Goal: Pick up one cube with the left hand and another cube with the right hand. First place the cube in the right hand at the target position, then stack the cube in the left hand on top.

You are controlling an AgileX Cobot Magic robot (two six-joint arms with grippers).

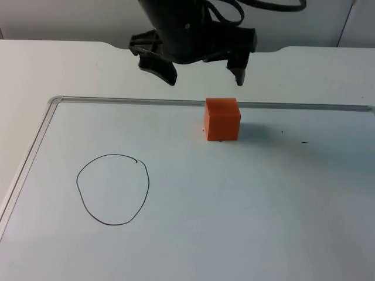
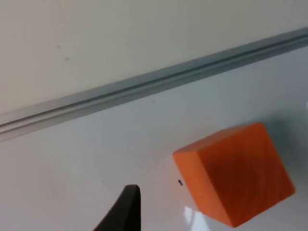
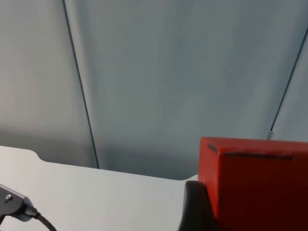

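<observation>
An orange cube [image 1: 222, 119] stands on the whiteboard close to its far rim. My left gripper [image 1: 205, 79] hangs open just behind and above it, one fingertip on each side of the cube's line and not touching it. In the left wrist view the orange cube [image 2: 236, 173] lies close ahead, beside a black fingertip [image 2: 124, 211]. My right gripper [image 3: 252, 211] is shut on a red cube [image 3: 255, 178], held up facing the grey partition wall, with one black finger [image 3: 195, 209] against the cube's side. A hand-drawn black circle [image 1: 112, 189] marks the board's left part.
The whiteboard's raised metal rim [image 1: 146, 100] runs along the far side and down the left edge. Behind it is white table top [image 1: 70, 64], then the grey partition wall [image 3: 168, 86].
</observation>
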